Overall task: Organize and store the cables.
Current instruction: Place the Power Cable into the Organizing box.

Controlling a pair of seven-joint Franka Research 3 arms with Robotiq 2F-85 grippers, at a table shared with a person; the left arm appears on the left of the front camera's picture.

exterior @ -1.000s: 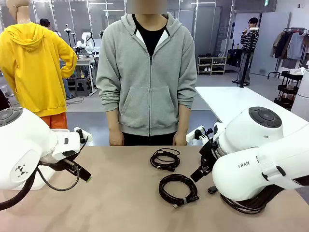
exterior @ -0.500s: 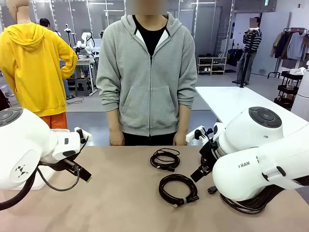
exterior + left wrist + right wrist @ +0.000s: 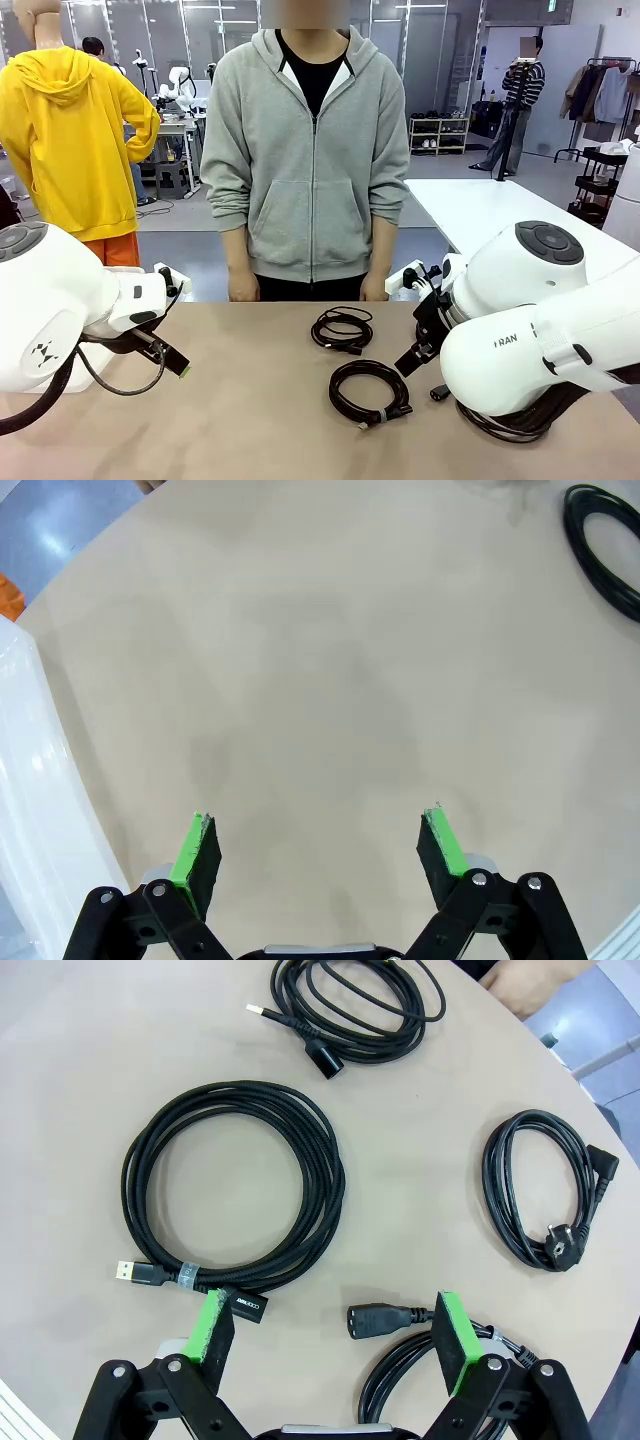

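- Four black cable coils lie out on the table [image 3: 250, 400], each apart from the others, which I'd say leaves room to take them one at a time
- The right gripper [image 3: 332, 1310] hovers over them, jaws spread wide and holding nothing, and the braided USB coil [image 3: 235, 1185] sits just past its fingers, so that looks the likeliest first pick
- A small tie [image 3: 185, 1275] binds that USB coil near its plug, so it should hold together when lifted
- The power cord coil [image 3: 545, 1195] lies off to one side, a looser coil [image 3: 350, 1005] lies farther out near the person's hand [image 3: 525, 985], and a fourth coil [image 3: 410, 1385] is tucked partly under the gripper's fingers
- The left gripper [image 3: 318, 825] is also wide open and empty over bare table, with an arc of black cable [image 3: 605, 550] well off at the corner; it looks parked out of the way
- Nothing seems stored yet
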